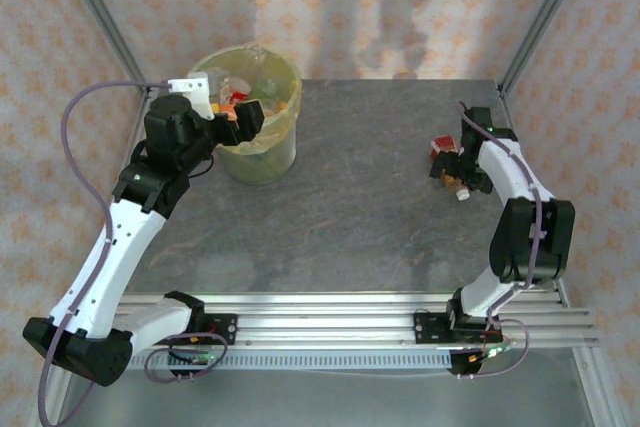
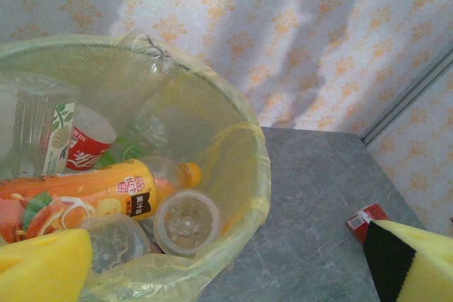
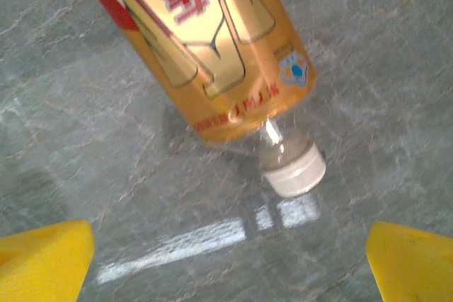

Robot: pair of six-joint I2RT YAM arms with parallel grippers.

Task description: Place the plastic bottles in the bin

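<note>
Looking from the left, we find the bin (image 1: 268, 162) at the far left of the surface (image 1: 380, 227), its yellow-green bag holding several plastic bottles (image 2: 185, 221), among them an orange-labelled bottle (image 2: 92, 199) lying on its side. Our left gripper (image 2: 226, 266) hangs above the bin's near rim, jaws spread wide, holding nothing. On the right, a gold-labelled bottle (image 3: 212, 54) lies on the surface, its white cap (image 3: 294, 169) toward our right gripper (image 3: 226, 263), which hovers over it fully spread and empty.
</note>
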